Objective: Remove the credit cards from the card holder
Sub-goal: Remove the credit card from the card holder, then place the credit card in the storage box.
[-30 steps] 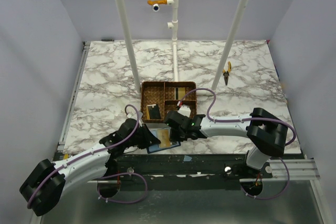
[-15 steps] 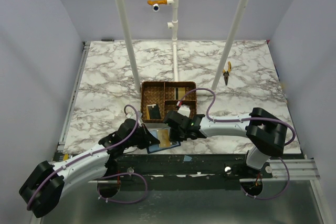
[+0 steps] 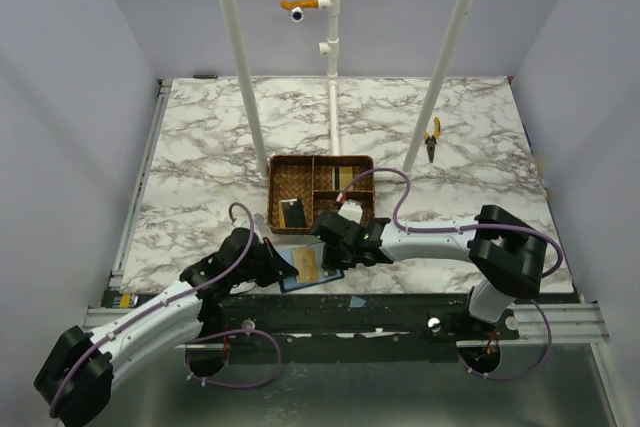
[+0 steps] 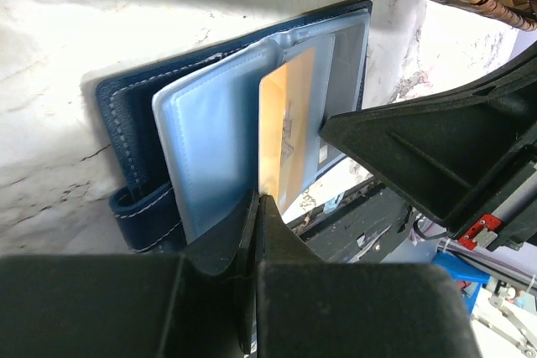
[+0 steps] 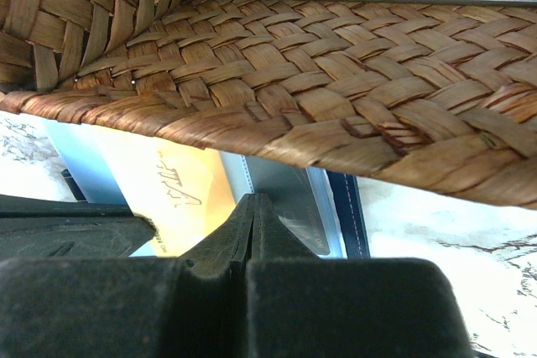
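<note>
Wicker tray (image 5: pixel 336 90): its wall overhangs the right gripper (image 5: pixel 253 203), just beyond the fingertips. Holder (image 4: pixel 126 115): lies open on the table under both sets of fingertips (clear sleeves (image 4: pixel 210 148) uppermost). Gold card (image 4: pixel 285 132): sits in a sleeve, just ahead of the left gripper (image 4: pixel 254 207) and beside the right fingertips. Both pairs of fingers are pressed together; whether either nips a sleeve edge cannot be told. Judged step: drawing the card out. This is best done with one gripper pinning the holder flat while the other pinches only the card's free edge and pulls along the sleeve opening, staying clear of the tray wall.
</note>
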`<action>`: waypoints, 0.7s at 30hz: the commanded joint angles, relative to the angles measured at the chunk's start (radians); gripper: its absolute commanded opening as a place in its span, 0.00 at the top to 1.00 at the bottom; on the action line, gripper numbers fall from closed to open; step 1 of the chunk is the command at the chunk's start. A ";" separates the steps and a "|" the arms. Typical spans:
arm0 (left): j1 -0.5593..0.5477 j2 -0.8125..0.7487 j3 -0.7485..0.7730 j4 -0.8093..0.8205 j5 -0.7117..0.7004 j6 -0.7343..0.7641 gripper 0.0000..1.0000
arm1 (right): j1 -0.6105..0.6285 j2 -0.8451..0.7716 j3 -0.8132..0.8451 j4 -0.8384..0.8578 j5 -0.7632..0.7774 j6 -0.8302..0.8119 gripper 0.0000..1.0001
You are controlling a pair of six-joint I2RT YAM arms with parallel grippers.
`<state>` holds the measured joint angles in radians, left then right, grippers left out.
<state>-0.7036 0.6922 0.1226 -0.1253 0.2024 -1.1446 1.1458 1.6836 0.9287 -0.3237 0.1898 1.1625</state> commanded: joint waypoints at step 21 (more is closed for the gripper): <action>0.047 -0.232 0.322 -0.633 -0.109 0.171 1.00 | 0.004 -0.026 0.029 -0.170 0.064 -0.036 0.99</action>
<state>-0.6621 0.4549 0.3584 -0.6624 0.0940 -1.0439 1.1458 1.6783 0.9428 -0.3573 0.1978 1.1564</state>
